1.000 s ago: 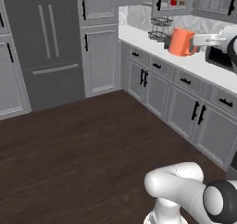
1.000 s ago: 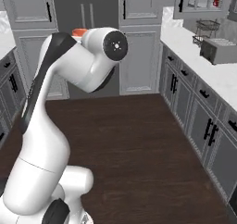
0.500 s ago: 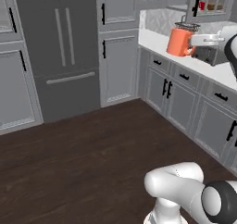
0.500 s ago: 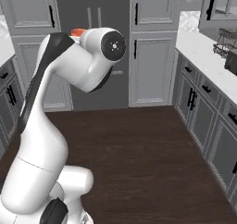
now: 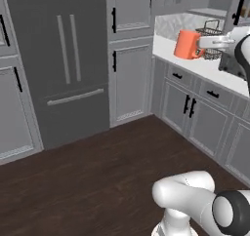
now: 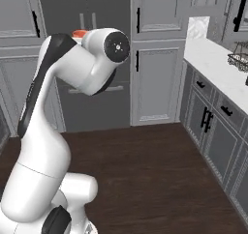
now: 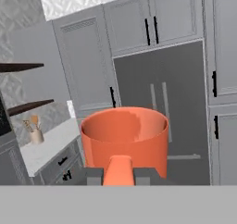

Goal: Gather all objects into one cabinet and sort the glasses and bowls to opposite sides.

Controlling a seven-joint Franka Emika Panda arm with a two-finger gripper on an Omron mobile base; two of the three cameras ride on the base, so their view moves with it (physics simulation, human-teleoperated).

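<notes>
My gripper (image 5: 201, 43) is shut on the handle of the orange mug (image 5: 187, 44) and holds it upright in the air, level with the counter's corner at the upper right of the left base view. In the hand view the mug (image 7: 125, 134) sits just ahead of my gripper (image 7: 119, 176), mouth up and empty, its handle between the fingers. A sliver of the orange mug (image 6: 80, 33) peeks over the arm in the right base view. The grey wall cabinet (image 5: 210, 10) with its black-handled door (image 5: 238, 6) is at the top right.
A tall dark fridge (image 5: 63, 59) and grey cupboards stand ahead. A white counter (image 5: 195, 64) with a wire basket (image 5: 211, 31) runs along the right. The hand view looks at another counter with a utensil jar (image 7: 34, 135). Dark wood floor (image 5: 97, 181) lies open below.
The whole scene has slid right in the left base view and come nearer in the right one, so the camera has moved. The orange mug stays held in the shut gripper.
</notes>
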